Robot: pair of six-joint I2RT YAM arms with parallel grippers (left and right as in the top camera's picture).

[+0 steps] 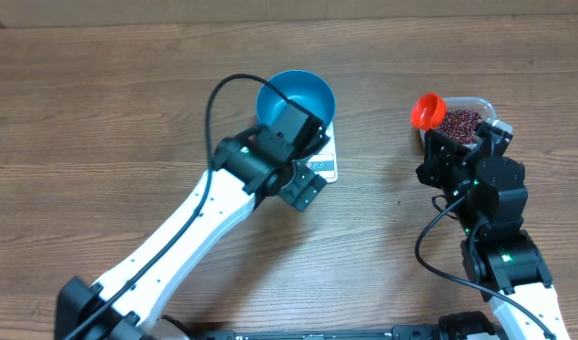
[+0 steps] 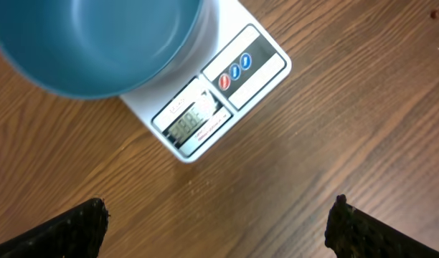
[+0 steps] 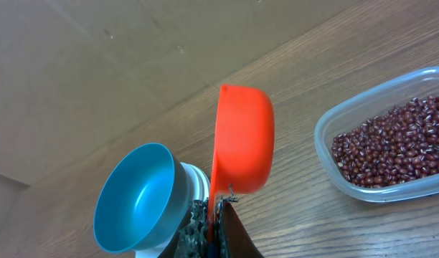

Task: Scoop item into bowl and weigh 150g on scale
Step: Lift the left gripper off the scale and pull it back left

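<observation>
The bowl is a bright, even blue inside and out. Under it the scale is white, with a grey display showing dark digits and a dark strip carrying one red and two blue buttons. The beans are maroon, some with a pale fleck, and lie in a clear tub. The scoop is plain orange-red. The table is brown wood with darker streaky grain. The left arm is white with black joints (the right arm is mostly black, with small green lights).
</observation>
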